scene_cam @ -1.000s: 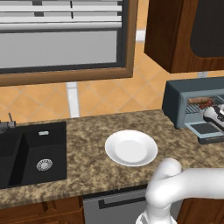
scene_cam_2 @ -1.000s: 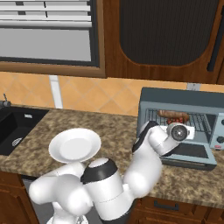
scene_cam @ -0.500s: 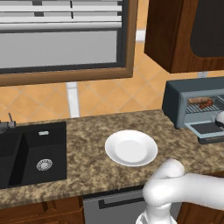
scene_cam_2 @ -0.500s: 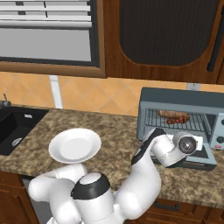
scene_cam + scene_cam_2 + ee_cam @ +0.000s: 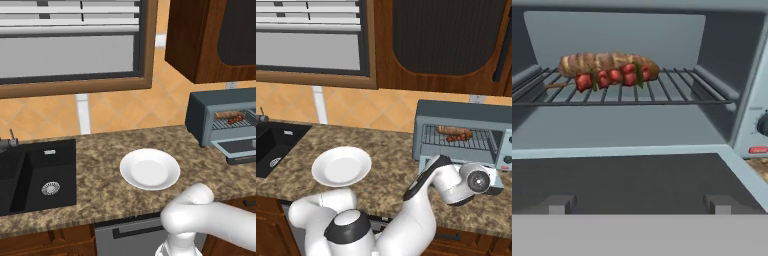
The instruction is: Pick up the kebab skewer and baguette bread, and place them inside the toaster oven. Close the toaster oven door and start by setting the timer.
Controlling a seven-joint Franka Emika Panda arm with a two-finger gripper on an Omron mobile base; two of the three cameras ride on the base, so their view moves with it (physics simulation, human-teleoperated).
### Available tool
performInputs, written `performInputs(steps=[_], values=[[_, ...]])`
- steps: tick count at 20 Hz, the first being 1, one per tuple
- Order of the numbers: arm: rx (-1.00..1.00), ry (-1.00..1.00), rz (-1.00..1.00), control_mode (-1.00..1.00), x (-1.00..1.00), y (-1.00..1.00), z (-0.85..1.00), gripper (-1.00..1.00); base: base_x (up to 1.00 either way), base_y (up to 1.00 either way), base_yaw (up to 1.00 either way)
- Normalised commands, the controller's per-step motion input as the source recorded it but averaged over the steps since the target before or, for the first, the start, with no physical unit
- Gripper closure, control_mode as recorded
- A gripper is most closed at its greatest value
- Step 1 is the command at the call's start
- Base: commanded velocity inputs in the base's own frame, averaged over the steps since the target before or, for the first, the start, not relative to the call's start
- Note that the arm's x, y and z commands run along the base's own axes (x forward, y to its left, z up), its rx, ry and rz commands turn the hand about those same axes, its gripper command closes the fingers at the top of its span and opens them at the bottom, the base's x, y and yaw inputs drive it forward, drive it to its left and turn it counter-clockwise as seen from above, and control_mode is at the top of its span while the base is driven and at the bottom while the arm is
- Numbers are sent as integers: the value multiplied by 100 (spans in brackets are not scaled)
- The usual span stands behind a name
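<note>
The blue-grey toaster oven (image 5: pixel 456 112) stands on the counter at the right, also visible from the left base (image 5: pixel 202 117). Its door (image 5: pixel 637 182) hangs open, lying flat toward me. On the wire rack (image 5: pixel 677 92) lies the brown baguette bread (image 5: pixel 602 61), and the kebab skewer (image 5: pixel 609 77) with red chunks rests against its front. Both show small inside the oven cavity, the baguette (image 5: pixel 453 130) behind the skewer (image 5: pixel 456 137). My gripper (image 5: pixel 477 180) hovers low in front of the open door, facing into the oven, holding nothing. Its fingers are spread wide apart.
An empty white plate (image 5: pixel 150 168) sits mid-counter, left of the oven. A black sink (image 5: pixel 35 175) is set in the counter's far left. A dark knob (image 5: pixel 763 124) is on the oven's right panel. Wooden cabinets (image 5: pixel 446 45) hang above.
My hand has dropped lower and moved right, from level with the rack to in front of the open door. The food and the door have not moved.
</note>
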Motion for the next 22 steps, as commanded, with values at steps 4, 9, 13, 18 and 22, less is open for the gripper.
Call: performInputs(steps=[4,9,13,18,22], values=[[0,1,0,-100,-34,-8,-2,-100,0,0,0],[0,0,0,-100,-38,0,-27,-100,0,0,0],[0,0,0,-100,-42,0,-39,-100,0,0,0],[0,0,0,-100,-30,0,-36,-100,0,0,0],[0,0,0,-100,-7,0,-25,-100,0,0,0]])
